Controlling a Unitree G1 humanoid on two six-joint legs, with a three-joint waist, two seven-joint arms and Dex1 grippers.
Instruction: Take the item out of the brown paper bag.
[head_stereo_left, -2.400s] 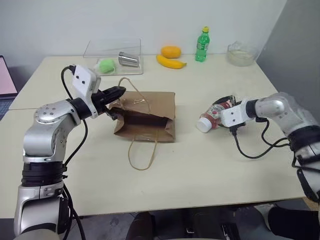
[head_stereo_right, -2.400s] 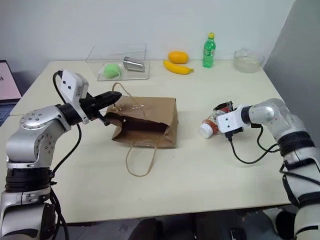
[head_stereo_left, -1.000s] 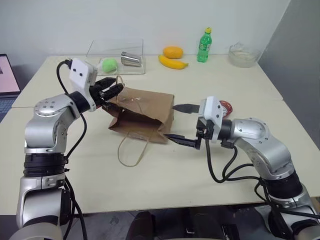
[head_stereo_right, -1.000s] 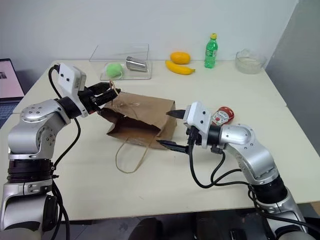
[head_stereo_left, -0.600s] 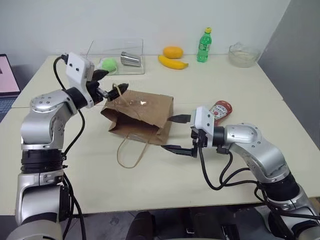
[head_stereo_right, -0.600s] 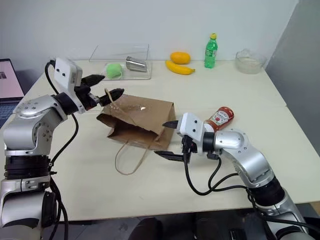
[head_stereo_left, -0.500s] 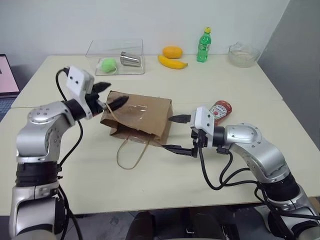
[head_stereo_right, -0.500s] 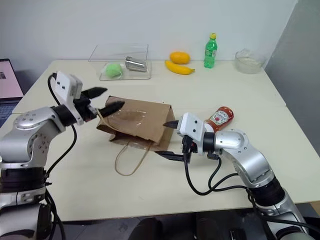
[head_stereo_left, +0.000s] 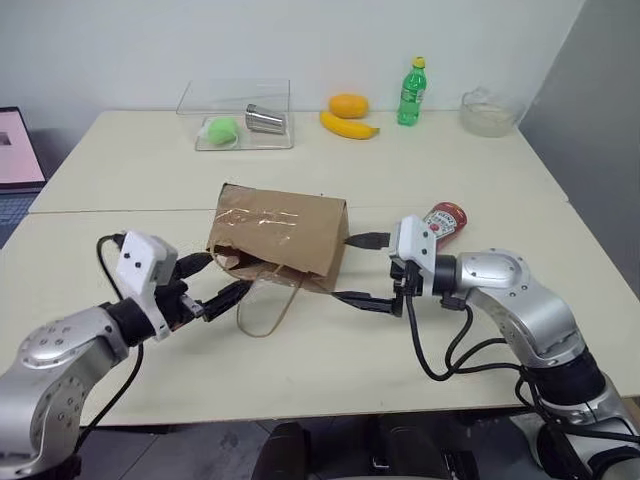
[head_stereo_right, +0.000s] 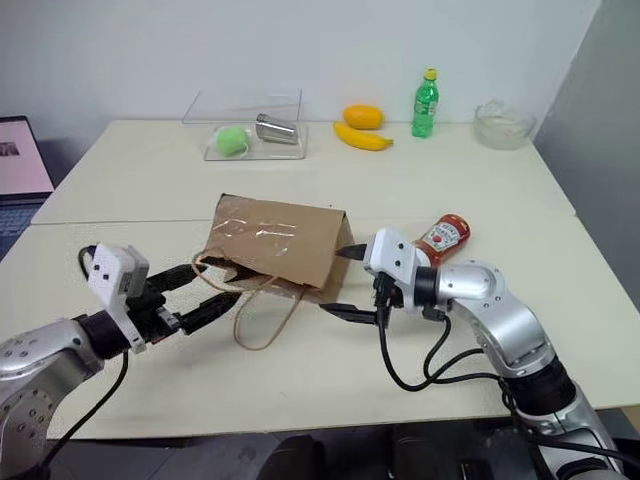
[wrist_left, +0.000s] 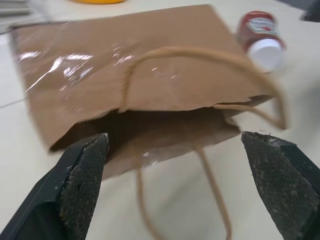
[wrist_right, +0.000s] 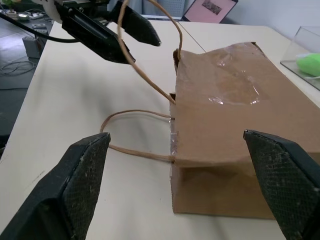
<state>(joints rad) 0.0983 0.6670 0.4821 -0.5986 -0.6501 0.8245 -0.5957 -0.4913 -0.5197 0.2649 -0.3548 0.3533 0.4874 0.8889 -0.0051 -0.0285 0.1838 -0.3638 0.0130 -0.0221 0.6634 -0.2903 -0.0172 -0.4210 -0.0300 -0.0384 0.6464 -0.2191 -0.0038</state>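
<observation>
The brown paper bag (head_stereo_left: 278, 233) lies on its side at the centre of the frame on the pale table (head_stereo_left: 330, 370), its dark mouth turned toward the lower left and strips of shiny tape catching light on its upper face. One tan cord handle (head_stereo_left: 268, 307) loops flat on the tabletop just below the mouth; in the right wrist view the other handle arcs up from the bag's edge past the left gripper's two black fingers, though whether cord and fingers touch cannot be told. The left gripper (head_stereo_left: 212, 282) sits at the lower left of the frame, just beside the bag's mouth, its jaws spread wide and holding nothing. The right gripper (head_stereo_left: 362, 270) is right of centre, pointing at the bag's right side, jaws likewise released and empty, one finger above the other. The item (head_stereo_left: 444, 221), a red squeeze bottle with a white cap, lies on its side on the table right of the bag, outside it and just behind the right gripper's wrist. Along the far edge, in the upper part of the frame, stand a clear tray (head_stereo_left: 238, 124), a banana (head_stereo_left: 348, 125), an orange fruit (head_stereo_left: 348, 104), a green soda bottle (head_stereo_left: 407, 92) and a glass bowl (head_stereo_left: 486, 112).
</observation>
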